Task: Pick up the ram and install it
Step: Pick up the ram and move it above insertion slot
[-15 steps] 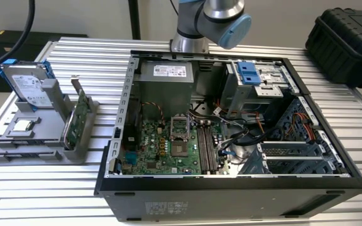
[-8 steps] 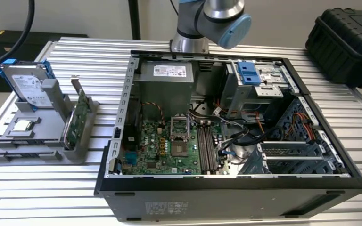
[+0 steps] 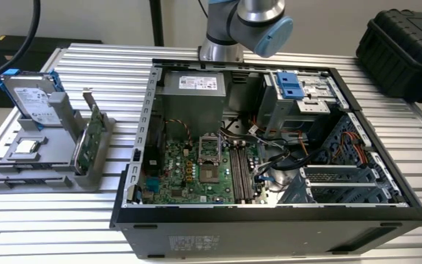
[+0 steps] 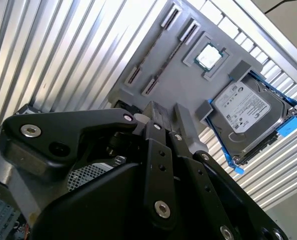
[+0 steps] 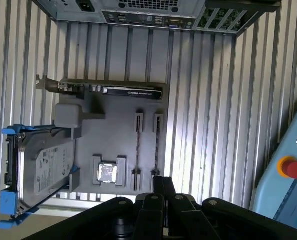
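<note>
The ram I cannot pick out with certainty on my feeds. What I do see are two long narrow cradles [image 5: 157, 145] side by side on the grey fixture [image 5: 118, 130]. Each has a thin dark line running between its end brackets, and I cannot tell whether either line is the stick standing on edge.

In the first wrist view the claw [image 5: 162, 181] hangs above the fixture, well apart from it and in line with the near ends of those cradles. It is clenched, with nothing in it.

Just beside the cradles a processor chip [image 5: 107, 173] lies in a square pocket. Past it the silver drive with blue rails [image 5: 41, 170] leans on its stand, and the green card with a metal bracket [image 5: 113, 90] stands along the fixture's edge.

In the exterior view the fixture sits on the slatted metal table [image 3: 50, 220], at the exterior view's left of the open computer case [image 3: 270, 228]. The motherboard [image 3: 189, 170] lies flat inside the case with its long slots [image 3: 242, 168] facing up. The arm [image 3: 248, 19] rises behind the case.
</note>
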